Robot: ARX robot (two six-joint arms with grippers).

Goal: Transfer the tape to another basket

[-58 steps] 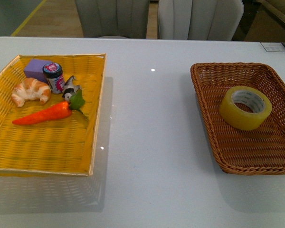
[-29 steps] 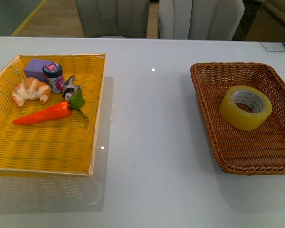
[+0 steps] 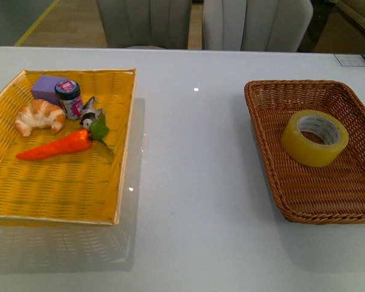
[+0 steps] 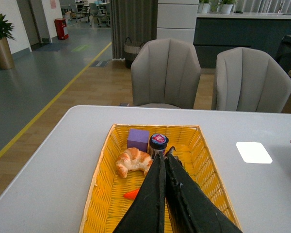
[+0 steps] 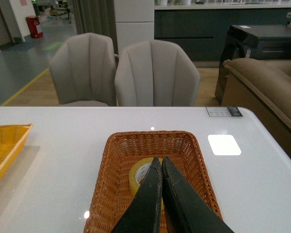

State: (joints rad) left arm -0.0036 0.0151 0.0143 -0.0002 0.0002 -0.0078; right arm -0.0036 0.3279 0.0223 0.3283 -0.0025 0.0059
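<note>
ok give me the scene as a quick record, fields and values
tape: lying flat in the brown basket, untouched
yellow tray: holds croissant, carrot, purple block, small jar
left hand: shut, empty, held back short of the yellow tray
right hand: shut, empty, held back short of the brown basket
table: white

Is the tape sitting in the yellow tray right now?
No, the tape lies in the brown wicker basket, not the yellow tray.
</note>
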